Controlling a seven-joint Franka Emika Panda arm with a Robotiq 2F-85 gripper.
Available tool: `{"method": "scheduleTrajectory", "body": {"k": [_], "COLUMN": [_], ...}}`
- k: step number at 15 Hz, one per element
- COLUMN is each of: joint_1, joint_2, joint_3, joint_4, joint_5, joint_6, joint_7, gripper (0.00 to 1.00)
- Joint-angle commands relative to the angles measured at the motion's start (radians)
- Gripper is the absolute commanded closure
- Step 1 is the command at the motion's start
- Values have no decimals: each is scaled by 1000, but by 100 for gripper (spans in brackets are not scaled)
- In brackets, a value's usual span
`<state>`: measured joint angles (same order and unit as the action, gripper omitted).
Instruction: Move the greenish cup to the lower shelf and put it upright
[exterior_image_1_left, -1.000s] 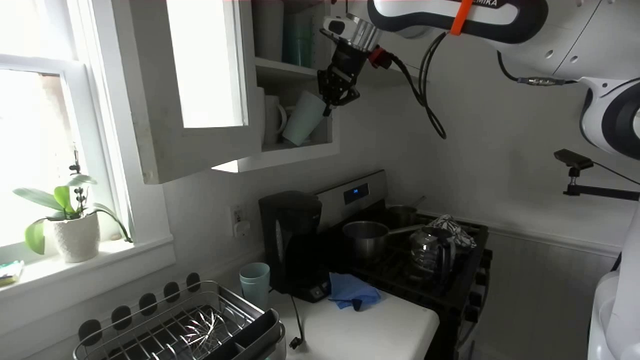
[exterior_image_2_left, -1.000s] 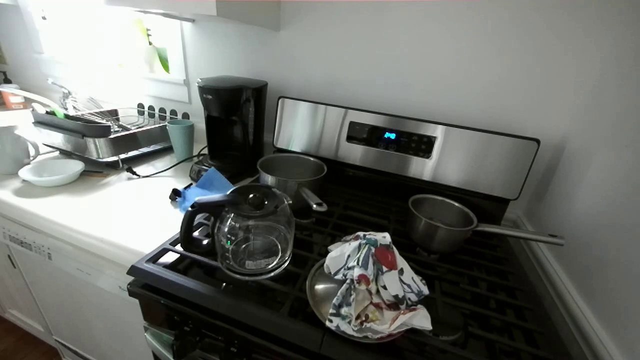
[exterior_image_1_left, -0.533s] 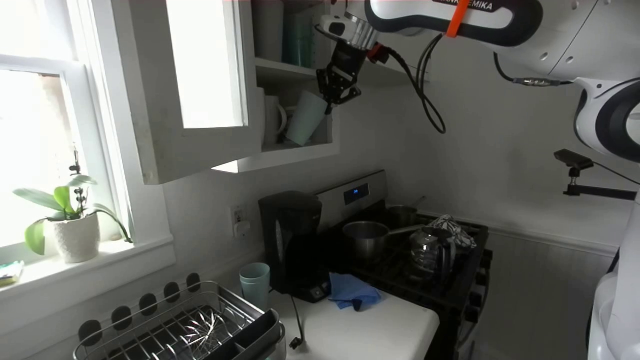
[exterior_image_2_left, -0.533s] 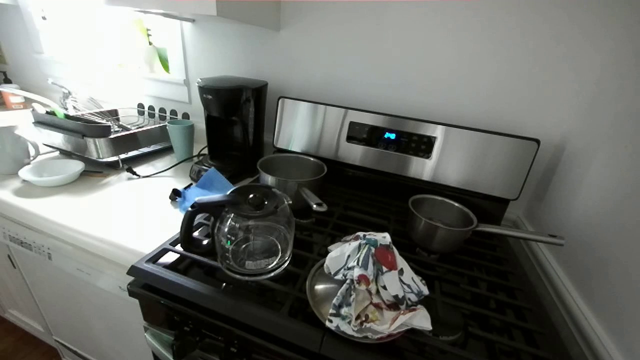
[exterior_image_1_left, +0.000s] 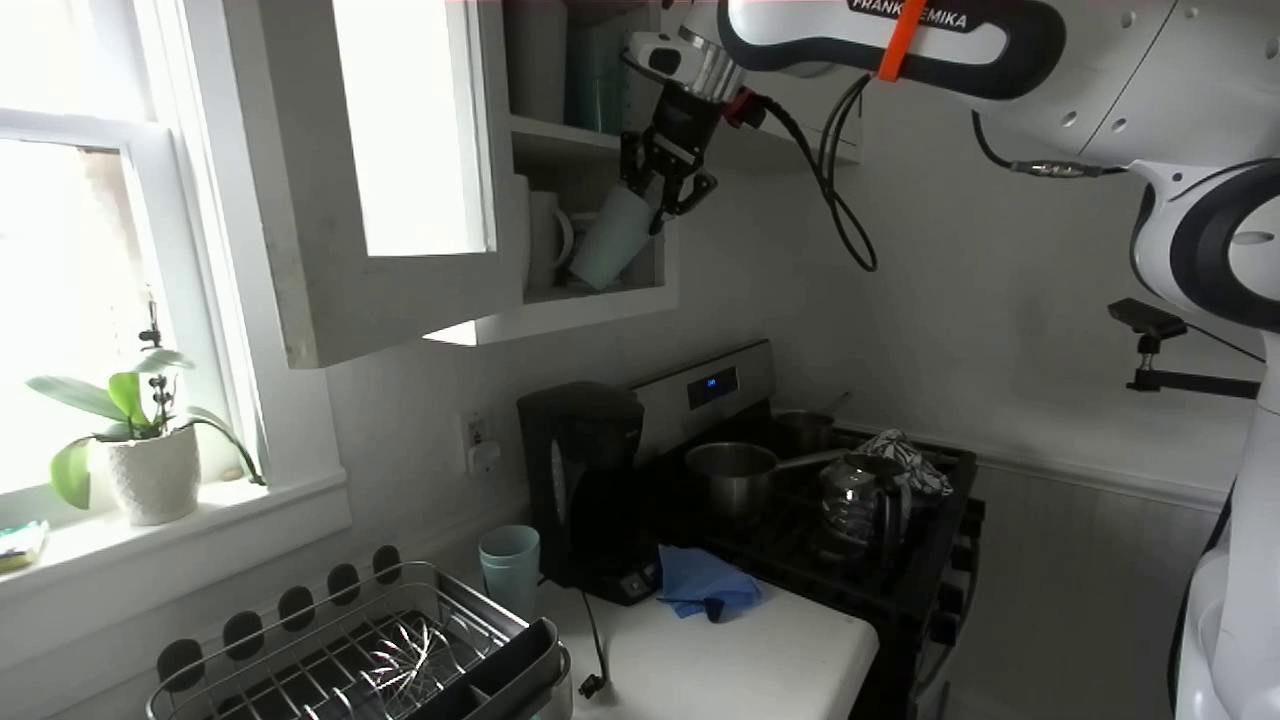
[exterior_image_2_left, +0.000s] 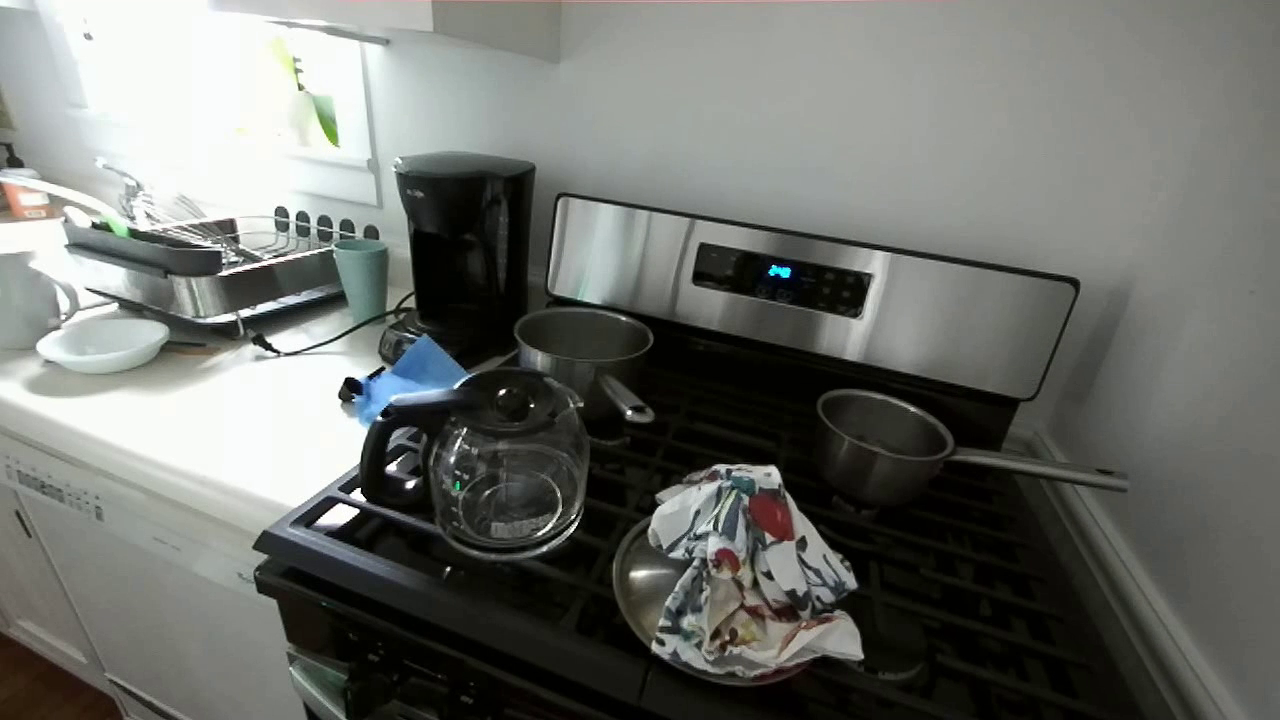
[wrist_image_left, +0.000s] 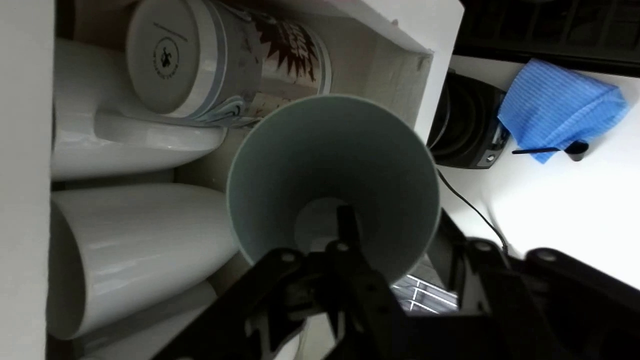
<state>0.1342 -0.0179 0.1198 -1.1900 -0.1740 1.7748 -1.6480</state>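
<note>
A pale grey-green tumbler (exterior_image_1_left: 613, 240) is in the bottom compartment of an open white wall cupboard (exterior_image_1_left: 672, 268), tilted, its mouth facing up and outward and its base low beside a white handled mug (exterior_image_1_left: 543, 240); whether the base touches the lower shelf (exterior_image_1_left: 600, 305) cannot be made out. The black pincer (wrist_image_left: 397, 222) stands spread at the rim: in the wrist view an inner finger (wrist_image_left: 348, 227) reaches into the mouth and an outer finger (wrist_image_left: 454, 235) is outside the wall, with a clear gap between them. The step in hand seems to be standing the tumbler up. To do it well, the outer finger should probably press the rim gently inward and up, slowly, so that the base settles flat rather than skidding into the mug or the printed cup (wrist_image_left: 235, 60) nearby. Backing away while it leans could let it tip over the front edge and fall to the counter (exterior_image_1_left: 740, 650). Once it stands, the inner finger should rise clear of the rim before the pincer withdraws.
</note>
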Motion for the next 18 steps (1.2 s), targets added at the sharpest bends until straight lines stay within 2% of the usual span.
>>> {"method": "scheduleTrajectory", "body": {"k": [1, 2, 4, 5, 11, 18], "joint_1": [5, 5, 5, 6, 11, 14], "joint_2": [51, 53, 58, 60, 76, 96], "joint_3": [7, 7, 8, 9, 28, 33], "joint_4": [59, 60, 59, 58, 77, 133], "joint_5": [-18, -15, -10, -6, -8, -19], "joint_6": [45, 53, 66, 72, 90, 11], "joint_7": [-34, -36, -45, -52, -156, -304], "gripper": [82, 83, 97, 100, 99, 99]}}
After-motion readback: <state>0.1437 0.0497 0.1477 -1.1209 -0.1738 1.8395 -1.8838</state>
